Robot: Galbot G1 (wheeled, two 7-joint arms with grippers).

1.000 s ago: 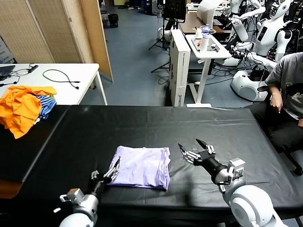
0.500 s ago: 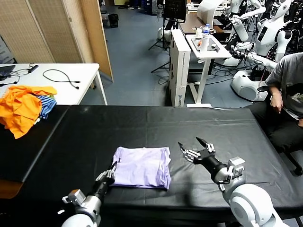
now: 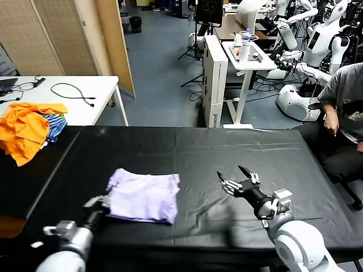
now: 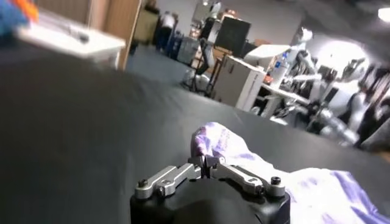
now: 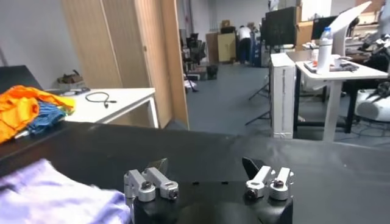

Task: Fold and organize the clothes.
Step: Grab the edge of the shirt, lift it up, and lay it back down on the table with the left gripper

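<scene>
The clothes, a folded pale lavender T-shirt (image 3: 144, 195), lie on the black table (image 3: 227, 150) left of centre, near the front edge. My left gripper (image 3: 102, 203) is at the shirt's near left corner, shut on the fabric. In the left wrist view the jaws (image 4: 206, 163) meet on a raised fold of the shirt (image 4: 304, 189). My right gripper (image 3: 235, 178) hovers low over the table to the right of the shirt, open and holding nothing. The right wrist view shows its fingers spread wide (image 5: 206, 167) and the shirt's edge (image 5: 55, 195) off to one side.
A heap of orange and blue-striped garments (image 3: 28, 127) lies at the table's far left. Behind it stands a white table (image 3: 68, 93) with a cable. A seated person (image 3: 346, 107) is beyond the right end. A white cart (image 3: 247, 56) stands farther back.
My left gripper has shut on the shirt's near left corner and moved left, sliding the whole shirt to the left. The right gripper has stayed where it was.
</scene>
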